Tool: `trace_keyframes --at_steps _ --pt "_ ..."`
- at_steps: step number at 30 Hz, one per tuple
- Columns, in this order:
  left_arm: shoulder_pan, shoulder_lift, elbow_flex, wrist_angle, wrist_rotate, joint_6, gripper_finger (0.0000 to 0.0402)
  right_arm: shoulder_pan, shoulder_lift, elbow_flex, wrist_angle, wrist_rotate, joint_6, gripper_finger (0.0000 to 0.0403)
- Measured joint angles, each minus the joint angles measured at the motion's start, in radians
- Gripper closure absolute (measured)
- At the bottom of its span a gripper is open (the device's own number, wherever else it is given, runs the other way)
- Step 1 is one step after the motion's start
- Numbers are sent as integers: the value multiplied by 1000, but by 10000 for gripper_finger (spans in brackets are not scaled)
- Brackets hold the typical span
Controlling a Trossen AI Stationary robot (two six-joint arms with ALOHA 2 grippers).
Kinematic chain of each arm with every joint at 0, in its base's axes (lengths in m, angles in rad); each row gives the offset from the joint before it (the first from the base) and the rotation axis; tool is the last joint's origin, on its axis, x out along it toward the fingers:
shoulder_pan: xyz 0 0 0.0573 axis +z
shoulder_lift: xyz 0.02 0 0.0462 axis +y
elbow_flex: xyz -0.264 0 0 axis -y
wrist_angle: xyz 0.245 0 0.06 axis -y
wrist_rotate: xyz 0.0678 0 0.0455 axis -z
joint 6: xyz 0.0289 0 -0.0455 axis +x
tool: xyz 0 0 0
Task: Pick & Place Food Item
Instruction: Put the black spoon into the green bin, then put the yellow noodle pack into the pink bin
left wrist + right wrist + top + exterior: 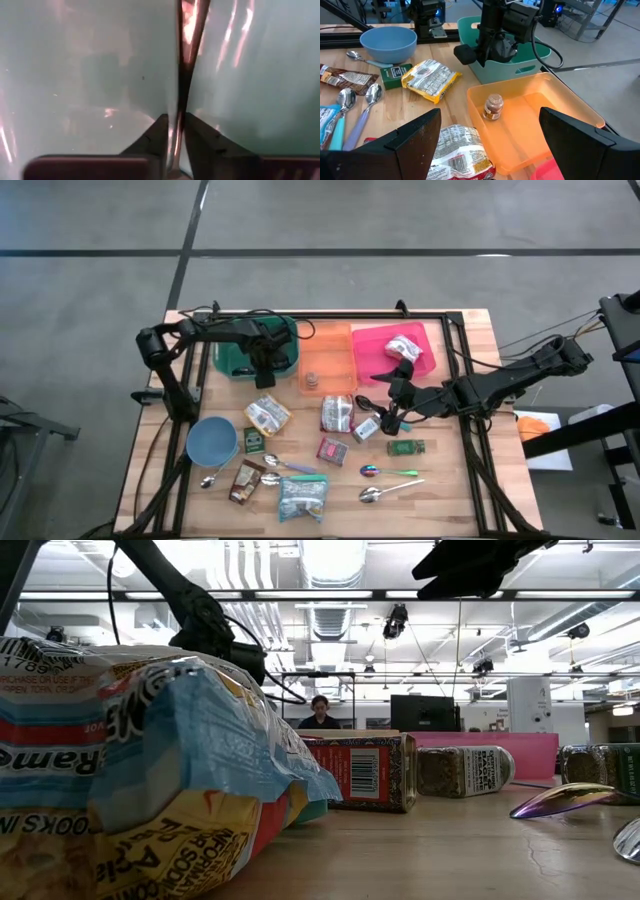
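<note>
Ramen pkt (pixel 140 770) fills foreground, red box (pixel 362 772), spice jar (pixel 465 771) & iridescent spoon (pixel 565 800) behind.

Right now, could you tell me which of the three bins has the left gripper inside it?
The green bin; the left gripper reaches down into it, unlike the orange bin and pink bin.

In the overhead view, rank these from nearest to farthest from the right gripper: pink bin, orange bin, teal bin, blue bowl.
From the right gripper:
1. Pink bin, just behind it.
2. Orange bin, next bin toward the left arm.
3. Teal bin, under the left gripper.
4. Blue bowl, near the left table edge.
</note>
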Motion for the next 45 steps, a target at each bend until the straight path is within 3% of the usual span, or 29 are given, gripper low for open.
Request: trace_keyframes --at_steps 9,16,31,39,45 --pt "0 -1 29 -54 -18 -23 208 0 0 0 0 0 1 70" --pt "0 -1 66 -109 -24 -30 153 0 0 0 0 0 3 70" --pt "-14 -3 154 -192 -35 -101 146 0 0 0 0 0 3 70" --pt "-102 -18 208 -271 -113 -132 146 0 0 0 1 0 8 70" --pt "-185 -110 209 -286 -164 -162 146 0 0 0 2 0 11 70"
